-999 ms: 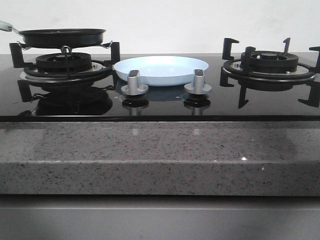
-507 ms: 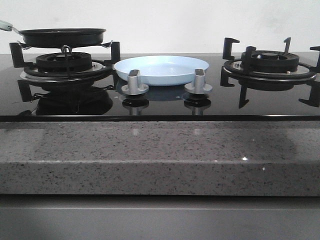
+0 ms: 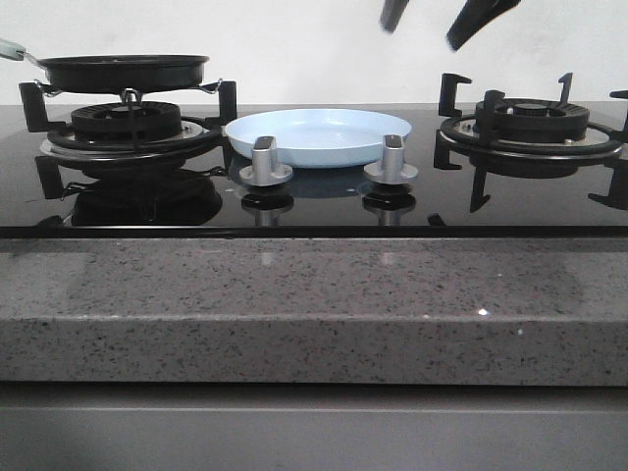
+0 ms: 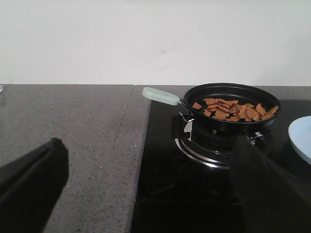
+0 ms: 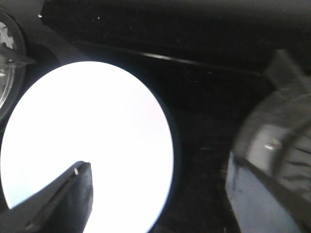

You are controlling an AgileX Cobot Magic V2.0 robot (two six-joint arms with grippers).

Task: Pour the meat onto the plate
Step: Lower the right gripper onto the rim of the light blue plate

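Many small, flat, orange-brown pieces of meat [image 4: 235, 109] lie loose in a round black frying pan [image 4: 228, 99] on the left burner grate [image 3: 128, 123], with the wide, shallow pale blue plate [image 3: 314, 135] just beside it at the hob's middle, behind two silver knobs [image 3: 265, 162]. The pieces look light and likely to slide all at once, so the tilt should be gradual. The pan probably weighs more at the bowl; its pale green handle [image 4: 161, 95], jutting away from the plate, is the sensible grip. The left gripper [image 4: 146, 194] stands wide, holding nothing, facing the handle. The right gripper [image 3: 437, 20] hangs spread and empty above the plate.
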